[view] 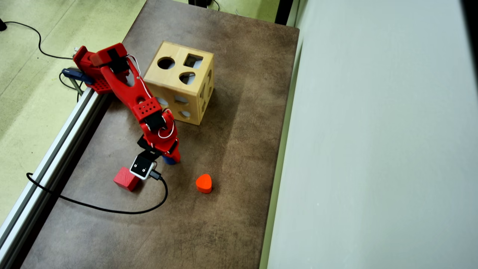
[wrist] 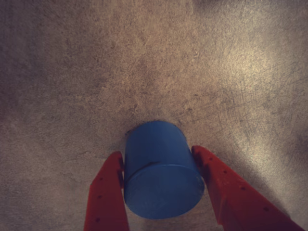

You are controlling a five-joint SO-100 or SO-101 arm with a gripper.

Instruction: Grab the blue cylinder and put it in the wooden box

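The hand (wrist: 161,185) grips the cylinder (wrist: 161,168) near the fingertips; that shallow hold could let it slip or tilt before reaching the box (view: 179,82).

Wrist view is dim, warm-tinted and soft with dark corners; overhead view is bright, even and sharp.

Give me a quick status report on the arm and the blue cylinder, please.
End effector closed around blue cylinder, fingers touching both sides. Cylinder low by the table. Wooden box behind the arm, path clear.
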